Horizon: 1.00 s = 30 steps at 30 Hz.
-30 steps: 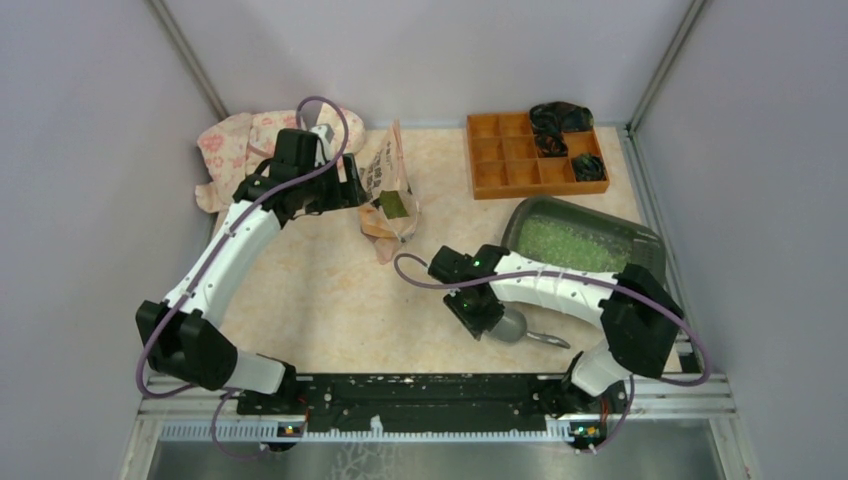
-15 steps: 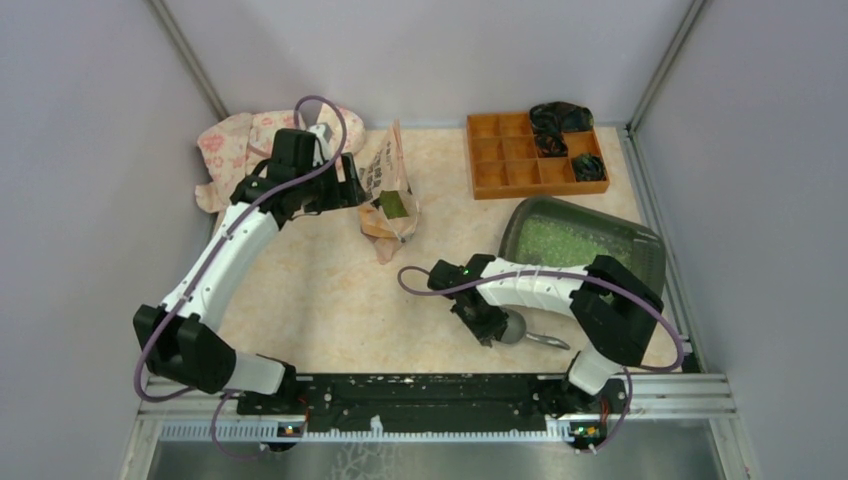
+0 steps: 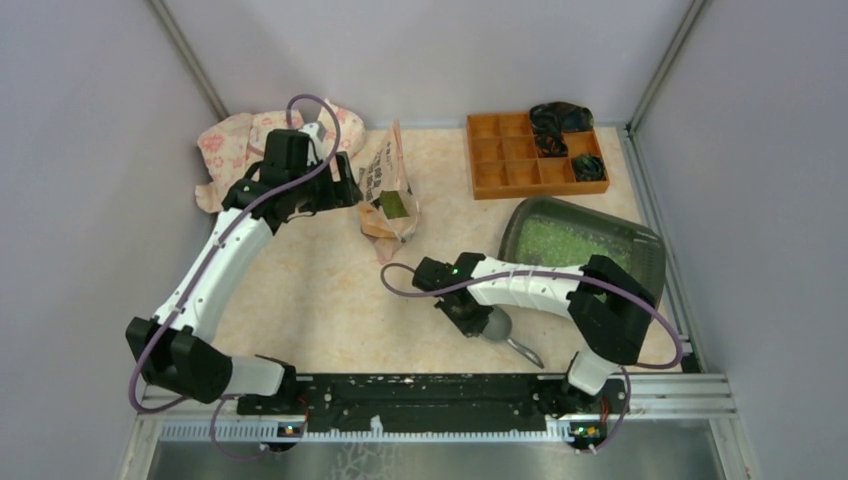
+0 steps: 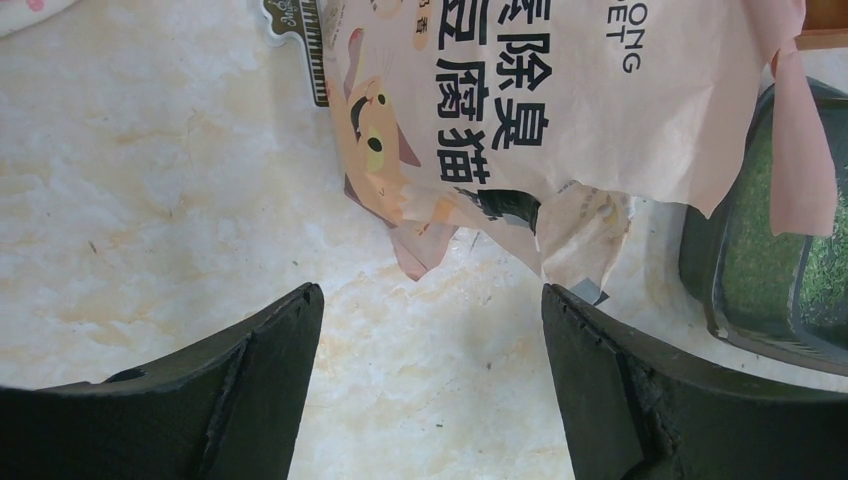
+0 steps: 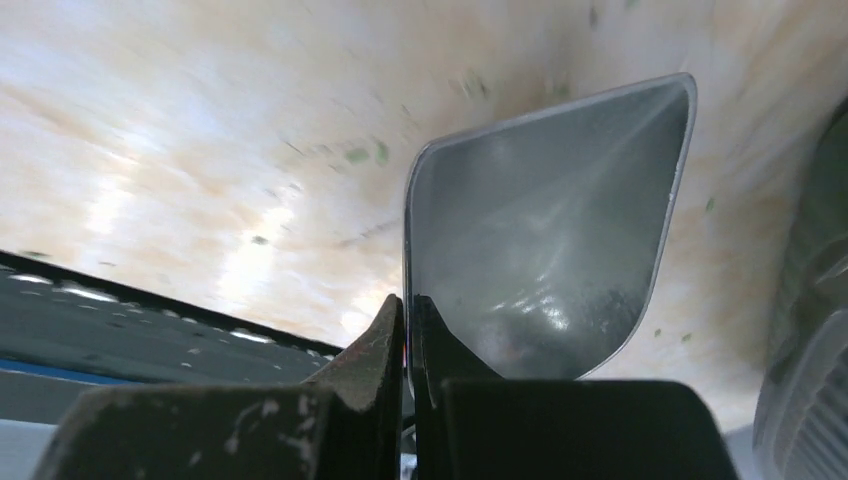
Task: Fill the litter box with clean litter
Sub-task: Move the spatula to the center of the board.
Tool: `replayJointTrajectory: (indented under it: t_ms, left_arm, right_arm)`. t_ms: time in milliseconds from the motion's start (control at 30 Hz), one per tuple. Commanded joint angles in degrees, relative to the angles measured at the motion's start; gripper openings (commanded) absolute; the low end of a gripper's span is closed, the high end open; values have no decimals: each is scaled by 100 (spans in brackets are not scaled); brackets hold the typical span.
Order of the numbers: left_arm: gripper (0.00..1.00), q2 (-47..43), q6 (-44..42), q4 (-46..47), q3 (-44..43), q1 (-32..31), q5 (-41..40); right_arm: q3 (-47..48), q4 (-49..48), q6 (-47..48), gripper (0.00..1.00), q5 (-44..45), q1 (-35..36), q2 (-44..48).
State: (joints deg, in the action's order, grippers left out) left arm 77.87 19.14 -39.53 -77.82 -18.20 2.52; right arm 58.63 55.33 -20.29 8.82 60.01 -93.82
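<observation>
The dark grey-green litter box (image 3: pixel 651 246) sits at the right, with a layer of light-green clean litter (image 3: pixel 570 242) inside. Left of it, near the front edge, my right gripper (image 3: pixel 478 322) is shut on the side wall of an empty grey scoop (image 3: pixel 499 325). In the right wrist view the jaws pinch the scoop (image 5: pixel 550 240) by its left wall, right gripper (image 5: pixel 408 305). My left gripper (image 3: pixel 345 190) hangs open beside the pink printed bag (image 3: pixel 388 195). The left wrist view shows the left gripper (image 4: pixel 430 300) with nothing between its jaws, the bag (image 4: pixel 560 100) ahead, and the litter box (image 4: pixel 700 275) at the right.
An orange organiser (image 3: pixel 520 155) with dark items in its right cells stands at the back right. A pink flowered cloth (image 3: pixel 230 145) lies at the back left. Grey walls close in both sides. The scoop's handle (image 3: pixel 527 352) points toward the front rail.
My right gripper has closed on the scoop's wall, turning the scoop's handle toward the front rail. The left arm has barely moved.
</observation>
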Motion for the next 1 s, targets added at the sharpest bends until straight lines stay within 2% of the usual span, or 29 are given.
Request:
replayJointTrajectory:
  t_ms: [0, 200, 333, 533, 633, 700, 900, 967]
  left_arm:
    - [86, -265, -112, -46, 52, 98, -86]
    - [86, -286, -104, -84, 41, 141, -59]
    - [86, -343, -69, -181, 54, 141, -33]
    - [86, -527, -50, -262, 179, 144, -83]
    - [85, -527, -50, -292, 194, 141, -103]
    - [85, -519, -50, -279, 194, 142, -102]
    - [85, -416, -26, -147, 254, 146, 5]
    - [85, -395, -24, -114, 271, 142, 23]
  right_arm:
    - [648, -688, 298, 0, 155, 112, 77]
    - [1213, -1786, 401, 0, 122, 108, -295]
    - [2202, -1754, 24, 0, 130, 99, -1295]
    - [2801, -2263, -488, 0, -49, -71, -1995]
    - [3160, -2017, -481, 12, -17, -77, -2106]
    - [3097, -1990, -435, 24, -35, -50, -1928]
    - [2333, -2135, -341, 45, 178, 42, -434]
    - [1995, -1993, -350, 49, 324, 87, 76]
